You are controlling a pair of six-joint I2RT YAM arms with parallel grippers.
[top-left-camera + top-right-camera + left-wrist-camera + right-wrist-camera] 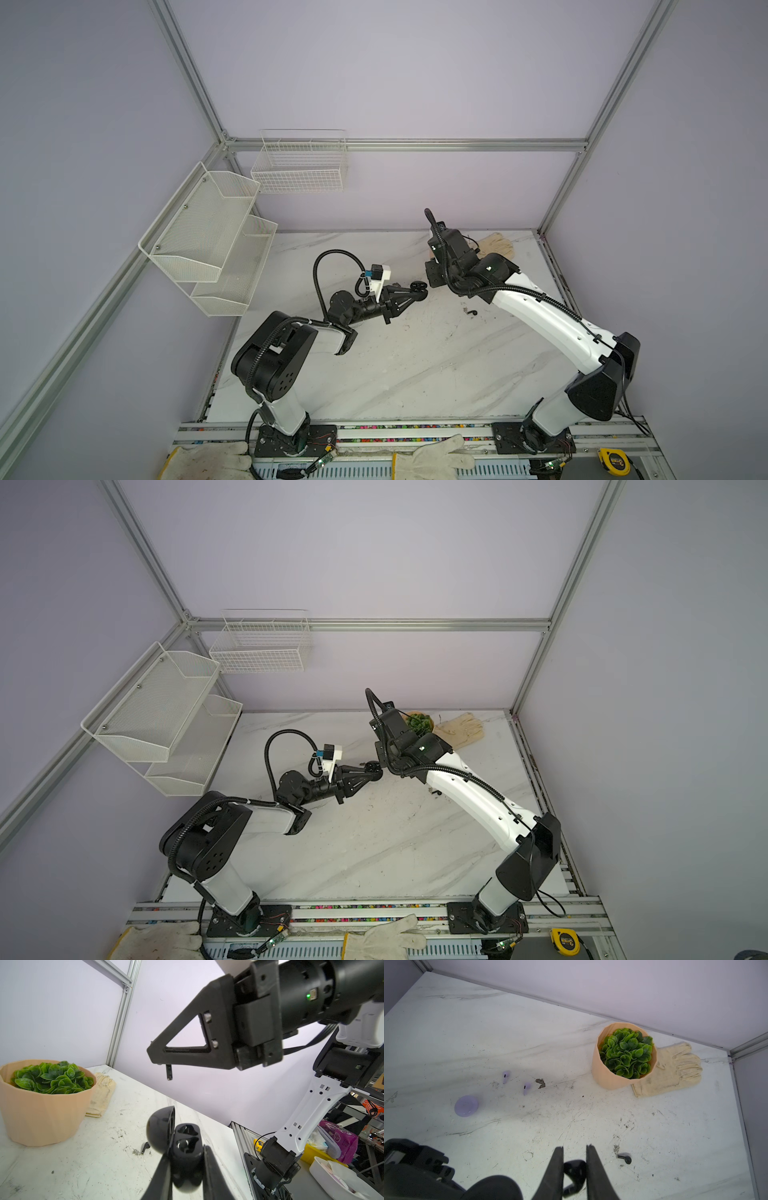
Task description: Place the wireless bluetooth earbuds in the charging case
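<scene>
Marble worktop [467, 1032] bears the shut lilac case [466, 1106], left fingers [215, 1172] clamp the open, seemingly empty black case [187, 1157] aloft, right fingers [180, 1057] pinch one black earbud [169, 1072] above it, and a second black earbud [625, 1158] and both lilac earbuds [506, 1076] lie loose.

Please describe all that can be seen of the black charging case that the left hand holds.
The black charging case looks like glossy, smooth plastic, rounded like a pebble. It is open: the domed lid stands up from its hinge, and the base shows two moulded sockets, both apparently empty. The left hand is shut on its base, one finger on each side, and seems to hold it above the marble table, touching nothing else.
</scene>
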